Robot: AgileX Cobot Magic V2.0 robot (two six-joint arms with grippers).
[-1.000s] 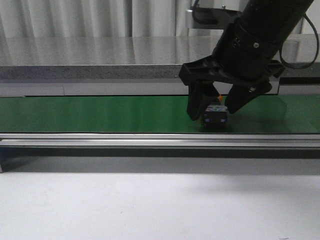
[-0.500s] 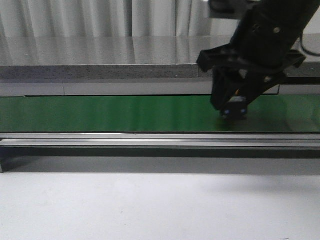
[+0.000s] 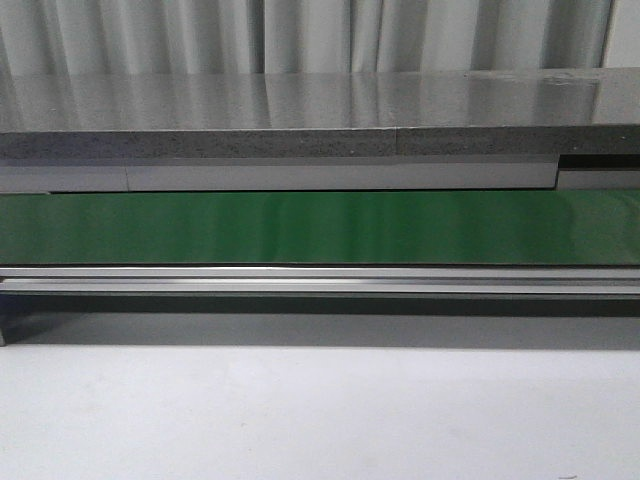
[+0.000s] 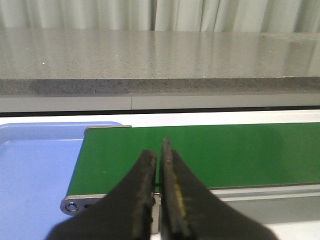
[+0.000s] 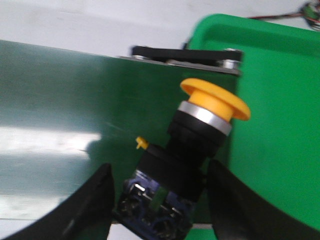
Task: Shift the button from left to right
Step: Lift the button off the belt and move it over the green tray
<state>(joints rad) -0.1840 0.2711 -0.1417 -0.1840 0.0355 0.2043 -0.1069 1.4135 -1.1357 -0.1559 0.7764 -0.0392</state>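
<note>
- Right gripper (image 5: 160, 200): fingers clamp the button (image 5: 187, 150) by its black body, above the belt (image 5: 60, 115) edge beside a green tray (image 5: 280, 125).
- Left gripper (image 4: 159, 165): fingers nearly touching, empty, over the belt end by a blue tray (image 4: 35, 165).

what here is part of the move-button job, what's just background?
Job:
- button, held between the right gripper fingers
- green conveyor belt
- green tray past the belt end

Background:
- left gripper, shut, empty
- blue tray
- grey counter
</note>
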